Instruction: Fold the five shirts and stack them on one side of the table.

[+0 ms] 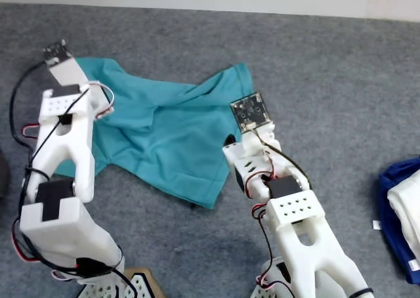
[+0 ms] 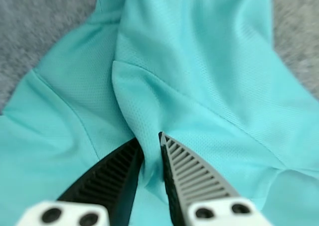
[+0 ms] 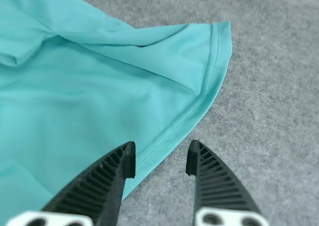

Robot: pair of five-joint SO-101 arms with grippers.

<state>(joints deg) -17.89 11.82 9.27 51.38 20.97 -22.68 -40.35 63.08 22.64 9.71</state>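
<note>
A teal shirt [image 1: 170, 134] lies crumpled and spread on the grey table [image 1: 328, 68], left of centre. My left gripper [image 2: 148, 145] is over the shirt's left part, shut on a raised fold of the teal shirt [image 2: 199, 76]. The left arm [image 1: 62, 134] comes in from the near left. My right gripper [image 3: 161, 154] stands open at the shirt's right edge, with the stitched hem [image 3: 199, 101] running between its fingers. One fingertip is over the cloth, the other over bare table. The right arm [image 1: 275, 186] reaches in from the near right.
A navy shirt with a white one on top [image 1: 401, 206] lies at the table's right edge. A brown board [image 1: 141, 279] sits by the left arm's base. Bare grey table stretches between the teal shirt and that pile.
</note>
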